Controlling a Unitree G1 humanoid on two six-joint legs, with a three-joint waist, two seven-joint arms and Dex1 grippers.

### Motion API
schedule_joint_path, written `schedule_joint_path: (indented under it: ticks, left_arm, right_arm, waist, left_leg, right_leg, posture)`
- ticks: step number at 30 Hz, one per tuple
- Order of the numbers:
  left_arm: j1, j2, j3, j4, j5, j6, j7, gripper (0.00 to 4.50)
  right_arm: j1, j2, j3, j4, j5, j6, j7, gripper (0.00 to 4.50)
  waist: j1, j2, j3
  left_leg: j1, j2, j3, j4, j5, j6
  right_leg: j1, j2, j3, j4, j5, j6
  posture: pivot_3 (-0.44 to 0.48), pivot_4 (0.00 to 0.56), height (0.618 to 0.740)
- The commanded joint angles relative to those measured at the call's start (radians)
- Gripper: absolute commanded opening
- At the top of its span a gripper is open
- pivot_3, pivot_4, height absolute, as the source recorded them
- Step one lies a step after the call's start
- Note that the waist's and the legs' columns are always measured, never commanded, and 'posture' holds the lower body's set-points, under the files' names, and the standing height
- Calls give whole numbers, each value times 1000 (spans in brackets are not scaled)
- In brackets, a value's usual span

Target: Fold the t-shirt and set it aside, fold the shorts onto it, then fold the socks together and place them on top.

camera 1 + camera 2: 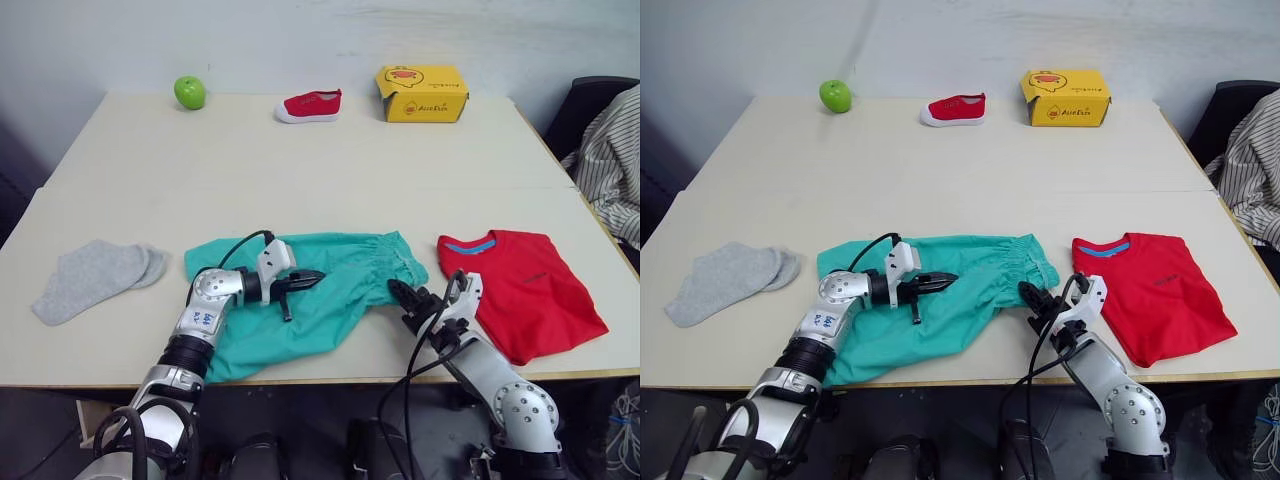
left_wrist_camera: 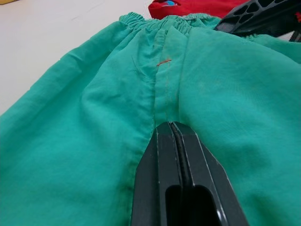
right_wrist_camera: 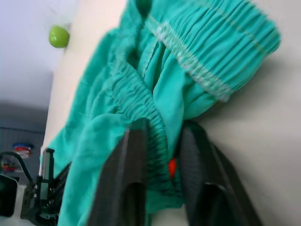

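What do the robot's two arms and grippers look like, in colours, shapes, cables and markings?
Both arms have silver-grey metal segments with rounded joint housings and black cuffs. The left arm carries a small blue marking on its forearm; the right arm has a domed joint with small holes. White wrist blocks hold the left gripper and right gripper, each with two black tapered fingers. Loose black cables loop along both.

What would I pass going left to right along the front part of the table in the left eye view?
Socks → shorts → t-shirt.
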Motion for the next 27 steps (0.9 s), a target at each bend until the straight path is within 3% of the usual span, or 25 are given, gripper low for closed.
schedule_joint_path:
  ticks: [1, 10, 19, 21, 25, 27]
  left_arm:
    - [-16, 0, 11, -21, -10, -19, -6, 0]
    - [-10, -3, -1, -99, -9, -1, -6, 0]
    - [43, 7, -20, -250, -4, 124, 18, 0]
    - [48, 8, -24, -258, 3, 139, 29, 0]
    - [60, 7, -24, -276, 13, 195, 70, 0]
    - [84, 8, -17, -307, 3, 239, 91, 0]
  right_arm:
    - [35, 11, -20, 23, -86, -28, 36, 23]
    - [51, -37, -108, -66, -178, -64, 102, 23]
    - [50, -256, -252, -204, -228, -33, 176, 23]
    - [33, -305, -238, -238, -240, -7, 192, 23]
    - [-82, -449, -30, -357, -387, 114, 220, 23]
    - [-131, -450, 80, -389, -460, 162, 189, 23]
  waist:
    - [3, 0, 0]
    - [15, 3, 2]
    - [28, 11, 6]
    - [27, 11, 6]
    - [21, 12, 8]
    - [18, 12, 8]
  left_leg:
    - [0, 0, 0, 0, 0, 0]
    - [-3, -4, -1, 0, -2, 2]
    - [-16, -7, 1, 1, 1, 1]
    - [-18, -7, 2, 1, 1, 0]
    - [-18, -7, 3, 1, 2, -1]
    - [-17, -5, 2, 1, 2, -1]
  right_leg:
    - [0, 0, 0, 0, 0, 0]
    - [-1, -4, -1, -3, 1, 1]
    - [-10, -3, -1, -6, 3, 6]
    - [-12, -1, 0, -6, 3, 6]
    - [-15, -1, 2, -7, 3, 6]
    - [-15, -1, 2, -5, 3, 5]
  posture:
    - [0, 150, 740]
    - [0, 150, 740]
    - [0, 150, 740]
    - [0, 150, 740]
    - [0, 150, 740]
    - [0, 150, 740]
